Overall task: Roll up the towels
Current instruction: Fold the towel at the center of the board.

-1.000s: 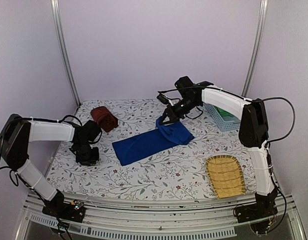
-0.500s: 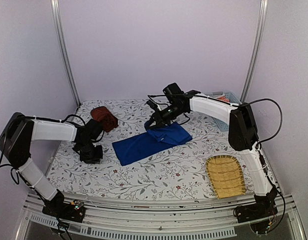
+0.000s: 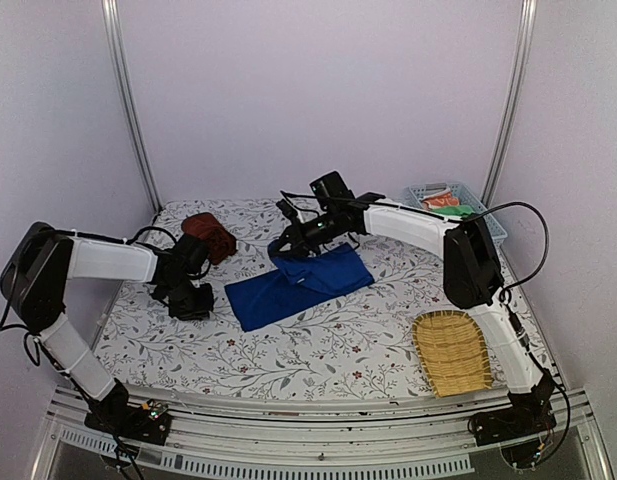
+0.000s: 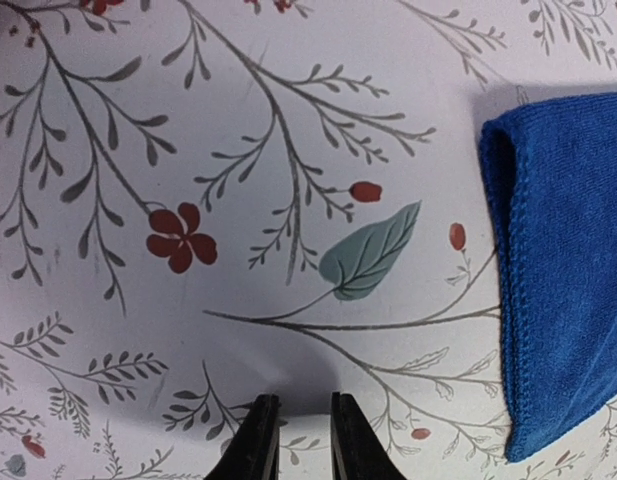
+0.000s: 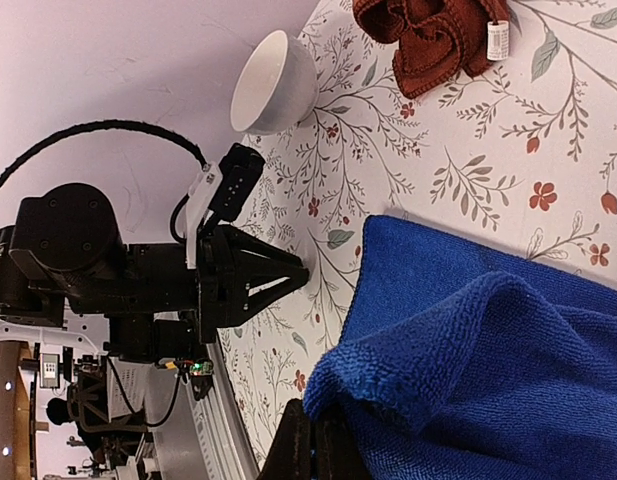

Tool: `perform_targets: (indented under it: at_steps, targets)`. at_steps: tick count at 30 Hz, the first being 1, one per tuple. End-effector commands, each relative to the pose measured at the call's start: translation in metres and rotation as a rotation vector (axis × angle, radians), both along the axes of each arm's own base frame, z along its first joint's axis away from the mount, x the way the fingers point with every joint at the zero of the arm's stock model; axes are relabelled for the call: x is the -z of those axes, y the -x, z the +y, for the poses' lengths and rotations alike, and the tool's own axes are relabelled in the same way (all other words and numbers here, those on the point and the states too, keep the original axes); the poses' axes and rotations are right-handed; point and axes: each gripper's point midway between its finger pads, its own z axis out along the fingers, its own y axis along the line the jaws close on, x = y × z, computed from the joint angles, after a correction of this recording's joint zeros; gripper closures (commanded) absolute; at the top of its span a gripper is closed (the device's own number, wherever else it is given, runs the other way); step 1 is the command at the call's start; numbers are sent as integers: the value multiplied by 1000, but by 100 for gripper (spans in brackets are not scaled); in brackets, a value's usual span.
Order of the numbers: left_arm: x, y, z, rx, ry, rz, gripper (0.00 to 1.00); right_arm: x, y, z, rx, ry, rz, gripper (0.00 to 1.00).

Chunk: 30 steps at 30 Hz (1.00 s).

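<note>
A blue towel (image 3: 300,285) lies mid-table, its right end folded back over itself. My right gripper (image 3: 285,247) is shut on the towel's folded edge (image 5: 408,375) and holds it above the cloth. A rolled rust-brown towel (image 3: 208,236) sits at the back left, also in the right wrist view (image 5: 433,35). My left gripper (image 3: 193,300) is low over the table to the left of the blue towel, fingers (image 4: 258,440) nearly together and empty, with the towel's left end (image 4: 563,270) to its right.
A woven yellow tray (image 3: 451,351) lies at the front right. A light blue basket (image 3: 453,205) with items stands at the back right. A white bowl (image 5: 275,82) shows in the right wrist view. Walls and frame posts ring the table.
My right gripper has carried the blue towel's right end leftward over the cloth, folding it back. My left gripper has shifted slightly toward the towel.
</note>
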Motion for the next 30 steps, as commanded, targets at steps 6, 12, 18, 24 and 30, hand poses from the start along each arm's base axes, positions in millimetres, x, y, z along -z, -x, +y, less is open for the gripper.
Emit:
perform_targets:
  at_steps: [6, 12, 18, 24, 30]
  targets:
    - [35, 29, -15, 61, 56, 118, 79, 34, 31, 34, -62, 4, 41, 99]
    - [43, 32, -23, 62, 100, 130, 80, 48, 46, 48, -85, 9, 57, 99]
    - [47, 32, -25, 69, 103, 137, 80, 51, 50, 57, -87, -2, 43, 99]
    - [47, 31, -26, 73, 106, 137, 80, 54, 41, 62, -62, -22, 13, 99]
    - [48, 33, -25, 73, 103, 141, 80, 64, 43, 66, -65, -26, 27, 99]
